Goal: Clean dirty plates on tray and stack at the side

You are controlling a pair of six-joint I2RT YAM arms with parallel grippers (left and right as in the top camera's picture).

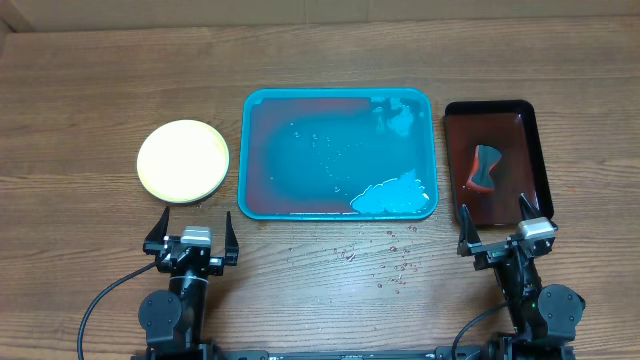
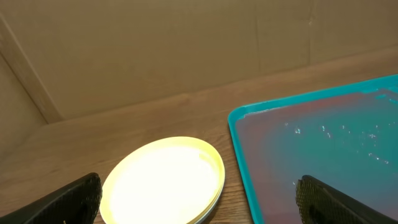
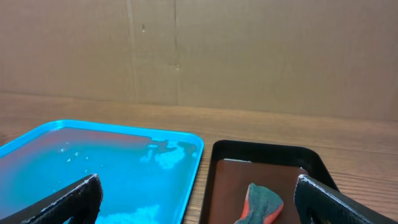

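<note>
wooden worktop [image 1: 80, 90]: one plate stack [image 1: 183, 161]
i count one turquoise tray [image 1: 300, 150], one dark tray [image 1: 510, 130], one sponge [image 1: 484, 167]; left end effector [image 1: 197, 225], right end effector [image 1: 496, 222] both gape.

We can read no text, label, brand, number or sign anywhere: the tray [image 1: 256, 203], the plates [image 1: 183, 161] beside it and the bench [image 1: 80, 100] are unmarked.

the overhead view looks straight down, high enough to take in everything on the table [image 1: 80, 90]. each wrist view sits low and close, facing the cardboard wall [image 2: 186, 43]: left by the plates [image 2: 161, 183], right by the dark tray [image 3: 261, 171]. all 3 share the turquoise tray [image 1: 300, 150].
</note>
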